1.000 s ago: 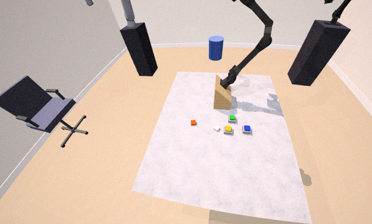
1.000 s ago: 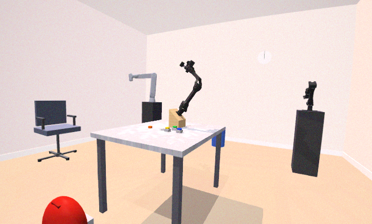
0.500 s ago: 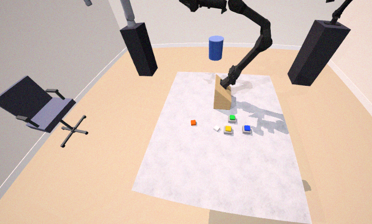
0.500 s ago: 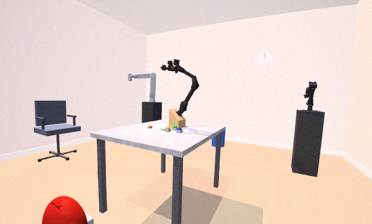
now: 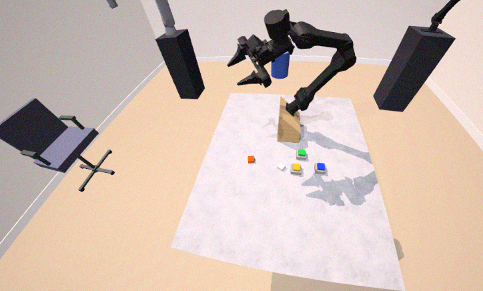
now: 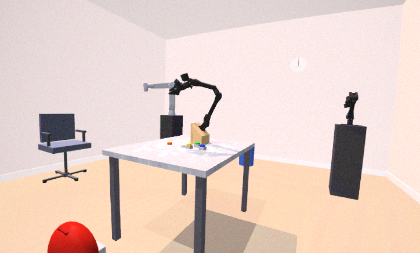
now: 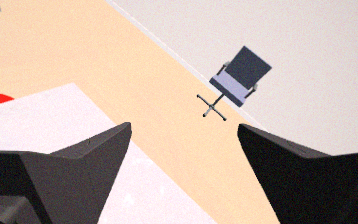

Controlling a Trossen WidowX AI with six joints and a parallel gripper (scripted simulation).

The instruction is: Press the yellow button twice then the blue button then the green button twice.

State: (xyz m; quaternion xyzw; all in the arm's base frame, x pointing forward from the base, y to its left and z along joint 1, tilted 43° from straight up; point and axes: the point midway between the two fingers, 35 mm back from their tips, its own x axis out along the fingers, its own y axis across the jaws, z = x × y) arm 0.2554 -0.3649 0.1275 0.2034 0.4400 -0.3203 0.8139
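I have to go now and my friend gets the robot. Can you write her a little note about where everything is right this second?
Tool: open, holding nothing, high above the table, far from the buttons.
Yellow button sits between the white block and blue button; green button behind it; orange block off to the side.
Done: no press can be seen.
Left, as far as the views show: yellow twice, blue once, green twice. Don't touch blocks.

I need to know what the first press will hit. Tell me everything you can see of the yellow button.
The yellow button is a small square yellow cap on a pale grey base, standing flat on the white table. The white block and the blue button flank it; the green button is nearer the arm's base. Nothing touches it; the open end effector is high above.
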